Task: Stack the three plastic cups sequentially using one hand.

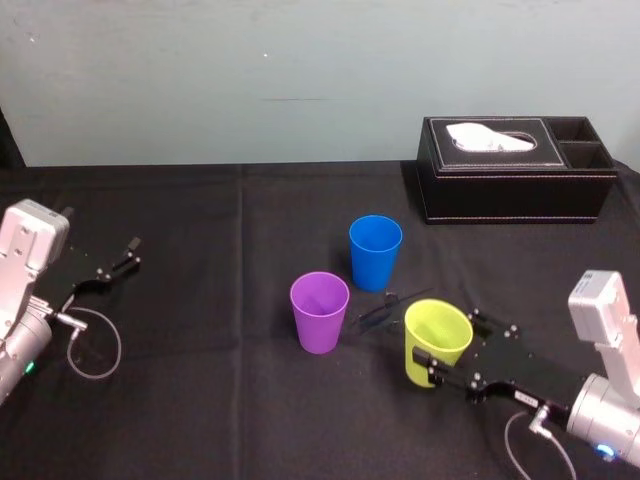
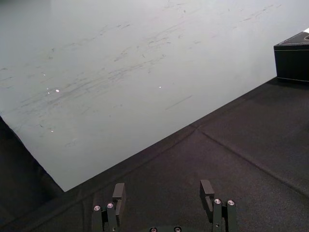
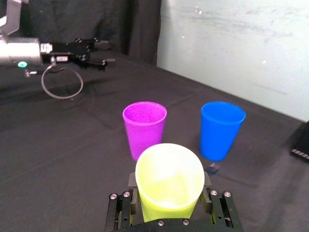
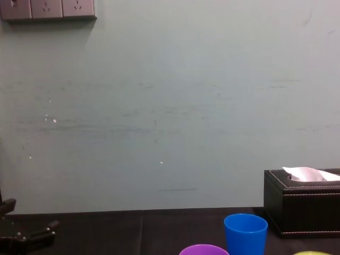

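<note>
Bright blue cup [image 1: 375, 250], purple cup [image 1: 319, 312], yellow-green cup [image 1: 435, 340]; black tissue box [image 1: 515, 185], black tablecloth [image 1: 220, 260].

The blue cup [image 1: 375, 250], purple cup [image 1: 320, 312] and yellow-green cup [image 1: 436, 342] look like smooth plastic with a soft sheen. A matt black cloth, creased, covers the table [image 1: 200, 300]. The tissue box [image 1: 510, 190] seems to be stitched black leatherette, holding white paper [image 1: 490, 137]. The right gripper [image 3: 169, 183] is matt black with bright metal screws.
</note>
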